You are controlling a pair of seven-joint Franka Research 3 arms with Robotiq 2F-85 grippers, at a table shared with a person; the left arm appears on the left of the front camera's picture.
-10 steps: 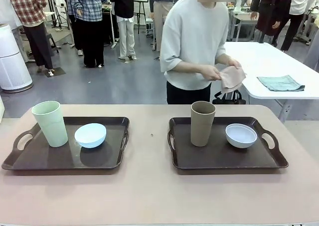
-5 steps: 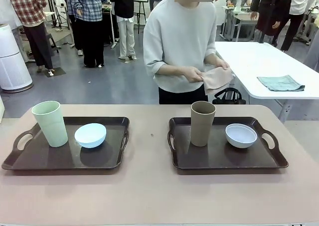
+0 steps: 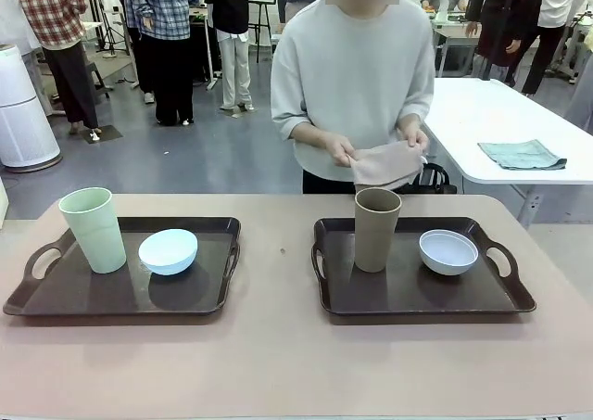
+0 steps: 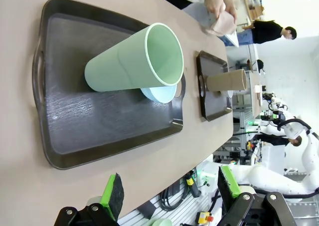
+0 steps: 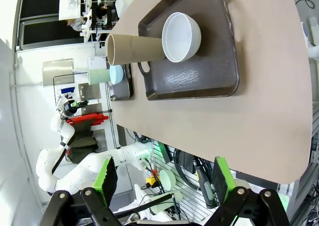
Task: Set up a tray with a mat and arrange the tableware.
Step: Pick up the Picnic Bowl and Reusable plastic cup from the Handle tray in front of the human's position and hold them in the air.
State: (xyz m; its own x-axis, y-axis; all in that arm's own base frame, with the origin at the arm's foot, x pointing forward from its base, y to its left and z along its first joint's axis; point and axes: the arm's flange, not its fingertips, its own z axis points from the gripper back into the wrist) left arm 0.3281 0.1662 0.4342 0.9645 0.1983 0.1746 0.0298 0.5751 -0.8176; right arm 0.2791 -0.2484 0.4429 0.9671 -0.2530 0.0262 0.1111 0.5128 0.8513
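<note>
left fingers (image 4: 114, 193) and right fingers (image 5: 106, 180) spread wide, empty. pale green cup (image 3: 94, 229), light blue bowl (image 3: 168, 250) on left tray (image 3: 56, 299), lower left; brown cup (image 3: 376, 228), bluish-white bowl (image 3: 448, 251) on right tray (image 3: 408, 301), lower right. person (image 3: 357, 86) holds pinkish mat (image 3: 384, 163) behind the bench (image 3: 278, 355), upper centre.

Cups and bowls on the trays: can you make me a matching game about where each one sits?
1 pale green cup
2 light blue bowl
3 brown cup
4 bluish-white bowl

A right tray, nearer its right handle
B left tray, nearer its left handle
C right tray, nearer its left handle
D left tray, nearer its right handle

Pairs: 1-B, 2-D, 3-C, 4-A
</note>
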